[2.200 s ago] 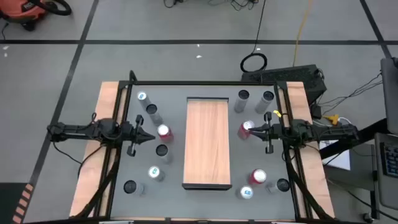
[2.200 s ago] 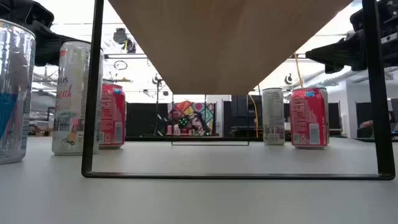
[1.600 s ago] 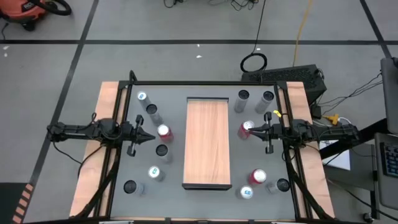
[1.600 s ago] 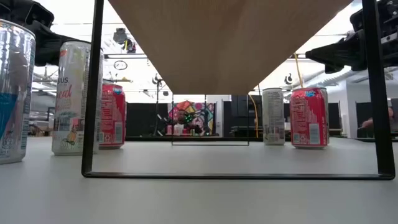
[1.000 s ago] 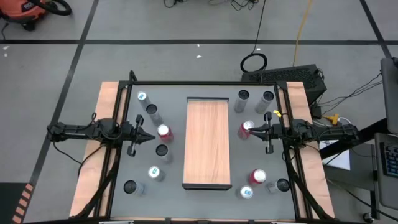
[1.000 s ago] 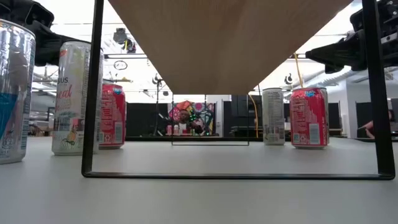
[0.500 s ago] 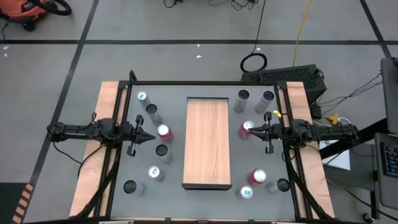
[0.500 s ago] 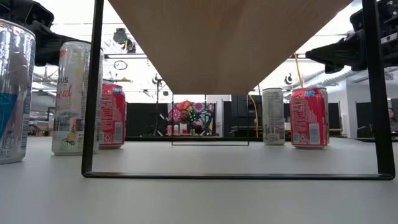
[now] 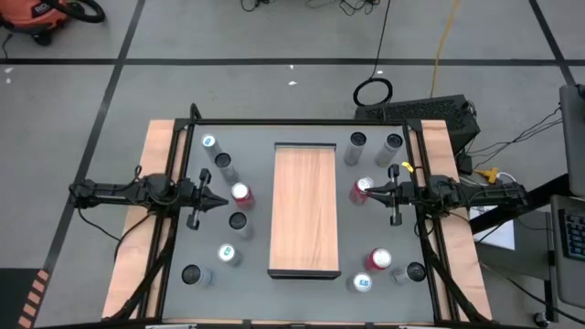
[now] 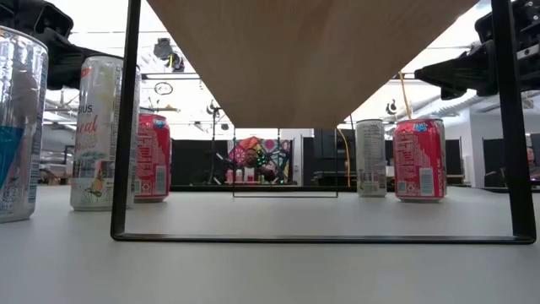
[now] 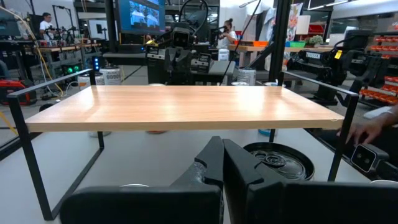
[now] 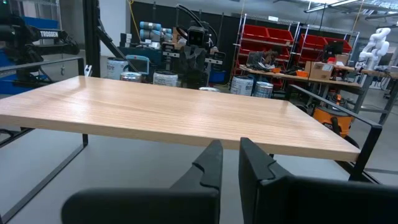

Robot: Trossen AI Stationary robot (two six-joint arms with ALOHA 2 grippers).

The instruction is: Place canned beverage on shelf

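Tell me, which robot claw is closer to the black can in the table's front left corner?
Left. The left gripper is on the black can's side; the right gripper is beyond the shelf.

Even, bright overhead light fills the top-down view; the grey tabletop [image 9: 256, 164] shows only faint, short shadows beside the cans. At table height, the room behind is strongly backlit: the upper background blows out to white, and the underside of the shelf [image 10: 304, 51] sits in soft shade. The nearest can [image 10: 18, 127] at that picture's edge looks stretched and slightly soft. Both wrist views show a pale sheen on the shelf board, with dark, blurred foregrounds.
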